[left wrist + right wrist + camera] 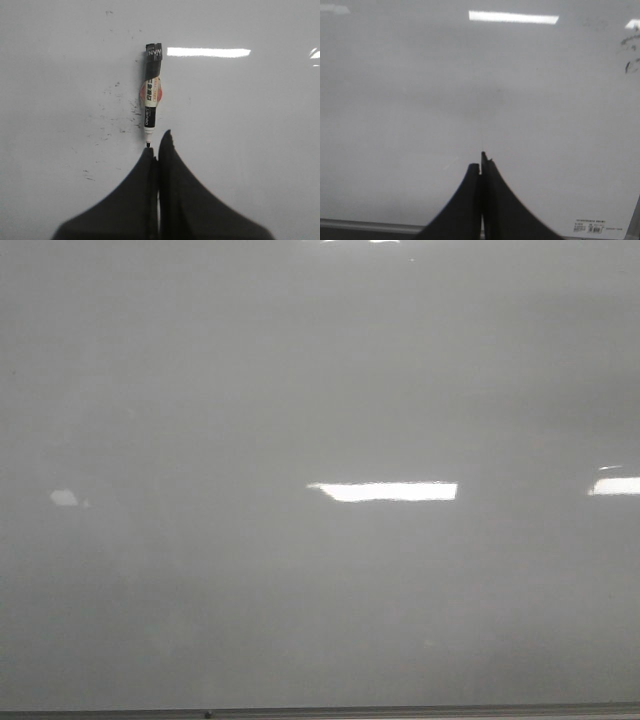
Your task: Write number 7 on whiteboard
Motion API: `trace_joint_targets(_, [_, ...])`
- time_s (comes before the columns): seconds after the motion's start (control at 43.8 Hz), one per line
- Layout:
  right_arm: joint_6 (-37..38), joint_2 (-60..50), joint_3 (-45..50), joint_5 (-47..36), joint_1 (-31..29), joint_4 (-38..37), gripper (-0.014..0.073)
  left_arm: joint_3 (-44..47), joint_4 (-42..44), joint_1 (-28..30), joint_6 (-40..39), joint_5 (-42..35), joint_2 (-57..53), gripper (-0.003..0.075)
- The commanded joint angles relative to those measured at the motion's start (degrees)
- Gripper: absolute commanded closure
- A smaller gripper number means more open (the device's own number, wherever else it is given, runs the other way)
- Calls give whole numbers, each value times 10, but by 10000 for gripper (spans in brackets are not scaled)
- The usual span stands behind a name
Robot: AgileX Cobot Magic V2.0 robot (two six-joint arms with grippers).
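Note:
The whiteboard (300, 390) fills the front view, glossy pale grey and blank. No number 7 shows in any view. No gripper shows in the front view. In the left wrist view a black marker (151, 95) with a white and orange label lies on the whiteboard (250, 125). Its bare nib points at my left gripper (157, 141), which is shut and empty, with the nib right at one fingertip. My right gripper (481, 160) is shut and empty over the bare whiteboard (395, 100) near its edge.
A thin metal edge (400, 710) runs along the board's bottom, and it also shows in the right wrist view (360, 226). Black ink specks (120, 130) lie beside the marker. More smudges (630, 55) and a small printed sticker (590, 227) show. Glare patches (385, 491) are reflections.

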Motion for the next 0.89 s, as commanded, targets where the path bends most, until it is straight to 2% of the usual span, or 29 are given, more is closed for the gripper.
trace_joint_targets(0.0, [-8,31,-17,-17,-4,-5,657,-17,0,-3,1,-43,15,741])
trace_joint_targets(0.069, [-13,47,-17,-8,-4,-5,632,-17,0,-3,1,-43,19,741])
trace_joint_targets(0.137, [-17,60,-17,-1,-4,-5,548,-17,0,-3,1,-37,26,740])
trace_joint_targets(0.206, [-18,70,-17,5,-4,-5,385,-17,0,-3,1,-33,36,715])
trace_joint_targets(0.251, [-18,73,-17,6,-4,-5,267,-17,0,-3,1,-30,43,664])
trace_joint_targets(0.297, [-18,75,-17,6,-4,-5,137,-17,0,-3,1,-27,53,574])
trace_joint_targets(0.32, [-18,76,-17,6,-4,-5,90,-17,2,-3,1,-26,59,544])
trace_joint_targets(0.388, [-18,76,-17,5,-4,-5,-7,-17,11,-3,1,-25,77,382])
trace_joint_targets(0.457, [-18,76,-17,5,-4,-5,-41,-19,22,-3,1,-24,103,252])
trace_joint_targets(0.526, [-18,76,-17,5,-4,-5,-41,-23,28,-3,1,-24,132,199])
trace_joint_targets(0.868, [-18,76,-17,5,-4,-5,-41,-89,41,-3,1,-41,304,209])
